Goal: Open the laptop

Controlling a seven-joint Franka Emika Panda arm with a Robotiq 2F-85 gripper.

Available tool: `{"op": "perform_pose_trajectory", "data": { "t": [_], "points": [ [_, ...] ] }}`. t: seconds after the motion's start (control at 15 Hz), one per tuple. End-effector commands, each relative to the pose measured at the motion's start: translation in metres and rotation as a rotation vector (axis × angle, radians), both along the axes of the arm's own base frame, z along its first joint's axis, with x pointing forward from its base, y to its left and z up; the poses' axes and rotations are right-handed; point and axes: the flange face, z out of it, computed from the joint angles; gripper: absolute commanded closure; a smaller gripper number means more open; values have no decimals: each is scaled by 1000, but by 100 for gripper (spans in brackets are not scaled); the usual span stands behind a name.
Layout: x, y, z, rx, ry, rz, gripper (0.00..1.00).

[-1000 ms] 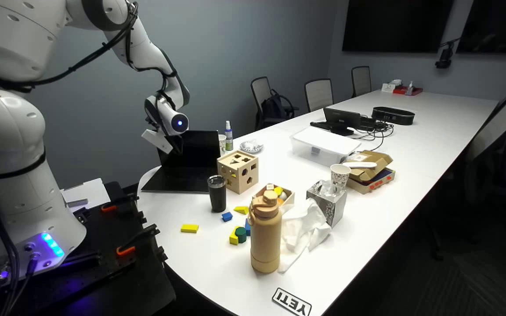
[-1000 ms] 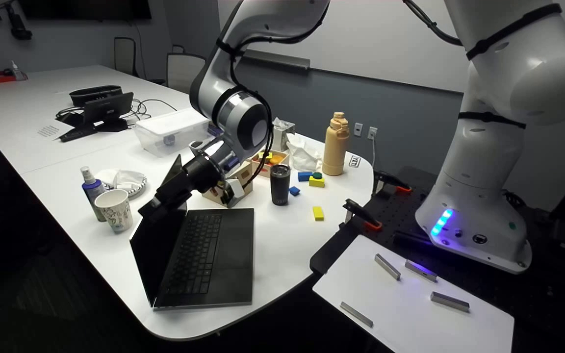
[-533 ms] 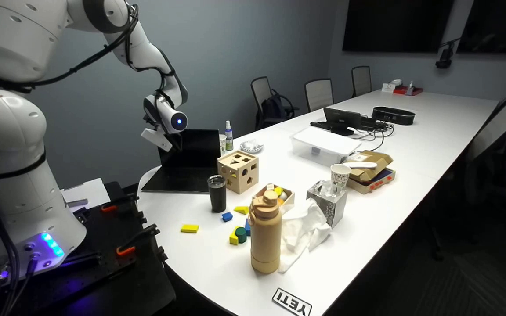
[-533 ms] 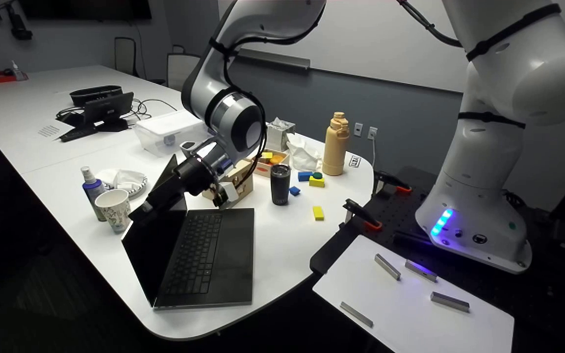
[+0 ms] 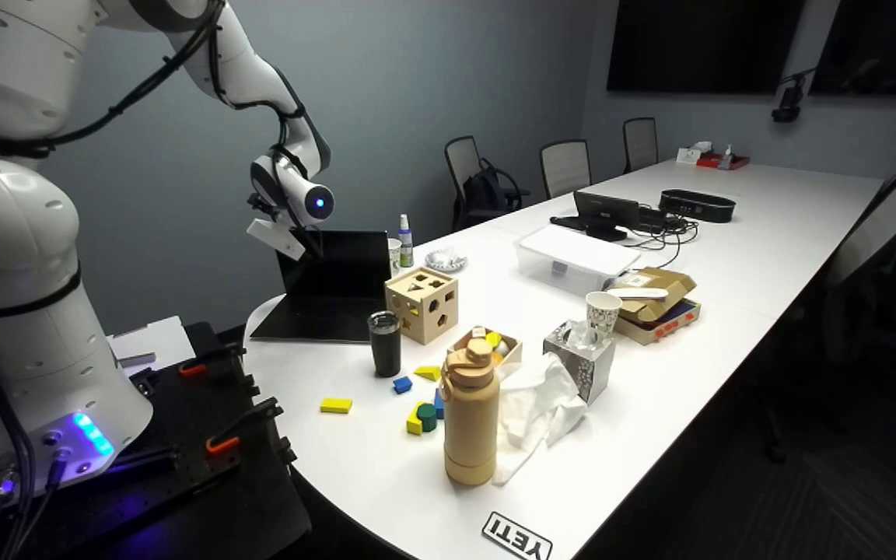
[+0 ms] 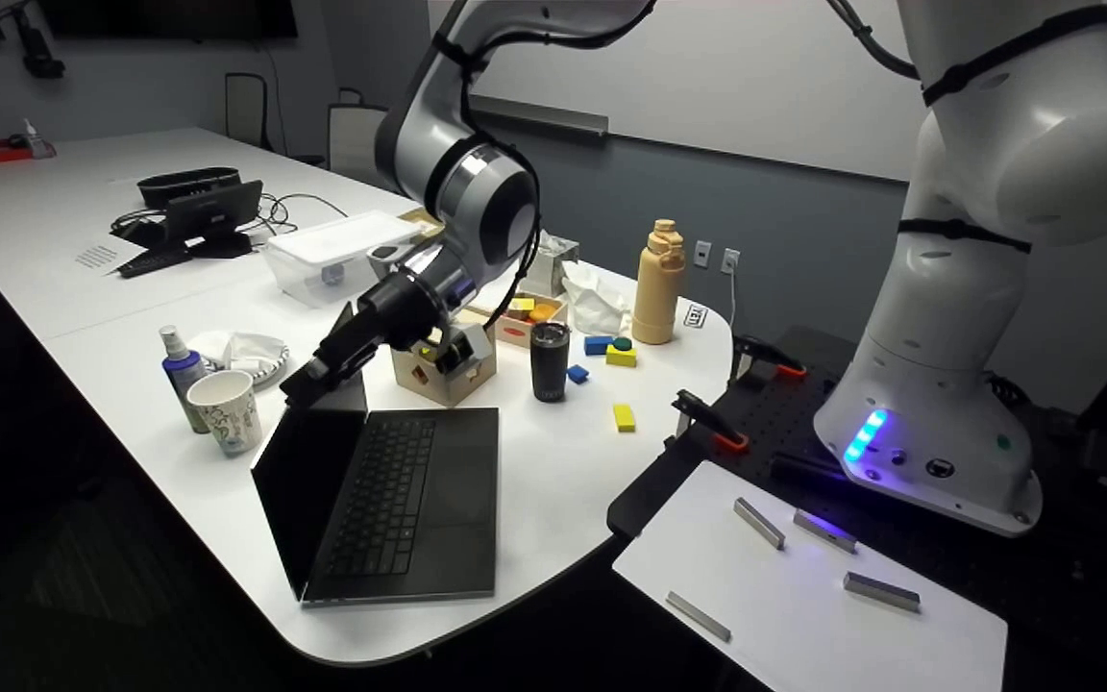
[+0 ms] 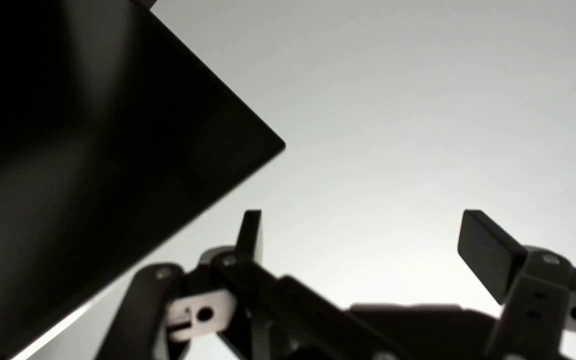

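Label [image 5: 516,535] reading YETI, well apart from open laptop [image 6: 385,500]; gripper [image 7: 362,230] beside laptop's screen corner [image 7: 248,147], jaws spread wide, laptop outside them.

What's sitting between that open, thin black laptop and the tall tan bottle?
Going from the laptop, first a black lidded tumbler, then small blue, yellow and green blocks before the bottle. Both exterior views show this.

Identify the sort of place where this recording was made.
Most likely an office meeting room: it has a long white table, chairs along its sides, and two large dark screens on the wall.
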Motion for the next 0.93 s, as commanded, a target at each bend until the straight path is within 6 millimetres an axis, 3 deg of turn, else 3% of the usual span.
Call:
{"op": "perform_pose_trajectory", "data": {
  "t": [0.0, 0.6, 0.87],
  "points": [
    [-19, -48, 62, -25, -15, -25, 0],
    [-40, -192, 170, -180, -130, -132, 0],
    [-46, -240, 205, -232, -146, -161, 0]
  ]
}}
